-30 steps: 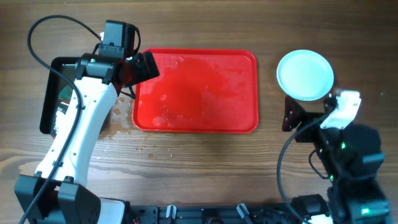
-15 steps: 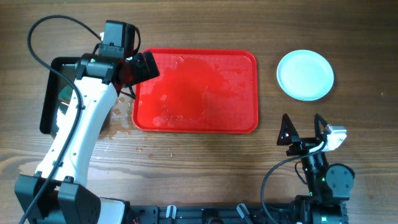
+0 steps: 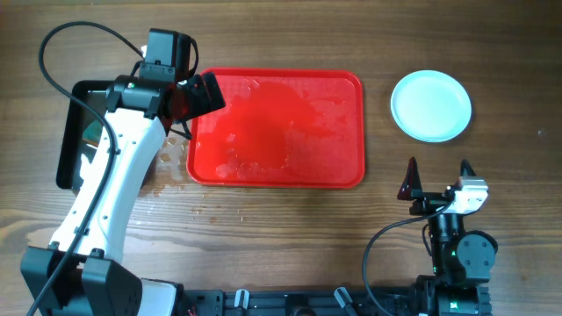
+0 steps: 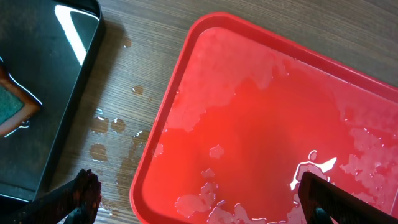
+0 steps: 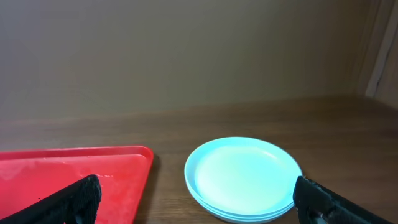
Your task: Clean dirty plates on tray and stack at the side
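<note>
1. My left gripper (image 3: 195, 96) hangs over the left edge of the red tray (image 3: 277, 132). Its fingers (image 4: 81, 194) are spread wide and grasp nothing.
2. The red tray's floor glistens with patches of water.
3. Just left of the red tray lies a glossy black tray (image 3: 66, 145) with a green sponge (image 4: 9, 107) in it. Water droplets (image 4: 102, 124) dot the wooden table (image 3: 263, 228) between the two trays.
4. The pale-blue plates (image 3: 430, 105) sit stacked on the table to the right of the red tray, clear of its rim. The top plate looks clean.
5. My right gripper (image 3: 436, 173) is off the red tray's near right corner and faces the plates. Its fingers are released, wide apart and hold nothing.
</note>
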Motion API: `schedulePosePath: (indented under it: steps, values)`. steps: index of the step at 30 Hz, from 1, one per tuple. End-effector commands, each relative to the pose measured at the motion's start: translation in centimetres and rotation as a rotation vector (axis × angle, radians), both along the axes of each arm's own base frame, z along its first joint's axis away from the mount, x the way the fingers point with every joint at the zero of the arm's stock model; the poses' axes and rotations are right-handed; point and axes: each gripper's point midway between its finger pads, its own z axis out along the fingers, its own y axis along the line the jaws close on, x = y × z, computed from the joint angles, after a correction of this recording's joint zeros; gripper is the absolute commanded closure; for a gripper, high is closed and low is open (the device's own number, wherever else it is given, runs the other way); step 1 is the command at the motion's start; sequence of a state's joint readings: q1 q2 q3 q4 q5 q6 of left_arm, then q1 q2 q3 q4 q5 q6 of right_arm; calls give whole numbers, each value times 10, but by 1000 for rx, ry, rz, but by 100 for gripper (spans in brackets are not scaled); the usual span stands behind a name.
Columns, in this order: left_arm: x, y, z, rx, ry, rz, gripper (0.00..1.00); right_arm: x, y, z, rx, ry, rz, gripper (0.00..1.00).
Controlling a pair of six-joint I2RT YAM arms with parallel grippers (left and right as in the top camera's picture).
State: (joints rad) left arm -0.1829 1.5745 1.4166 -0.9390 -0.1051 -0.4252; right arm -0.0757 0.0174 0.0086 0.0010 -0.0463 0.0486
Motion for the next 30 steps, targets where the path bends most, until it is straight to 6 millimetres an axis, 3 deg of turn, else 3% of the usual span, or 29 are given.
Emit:
schedulePosePath:
  steps: [1, 24, 26, 30]
  values:
    - [1, 2, -2, 0, 2, 15, 0, -1, -3, 2, -47, -10, -16, 0]
    - [1, 6, -3, 49, 9, -33, 0, -1, -3, 2, -47, -10, -16, 0]
    - [0, 3, -13, 43, 37, -40, 0, -1, -3, 2, -47, -10, -16, 0]
    - [-17, -12, -52, 14, 111, -89, 0, -1, -3, 2, -47, -10, -16, 0]
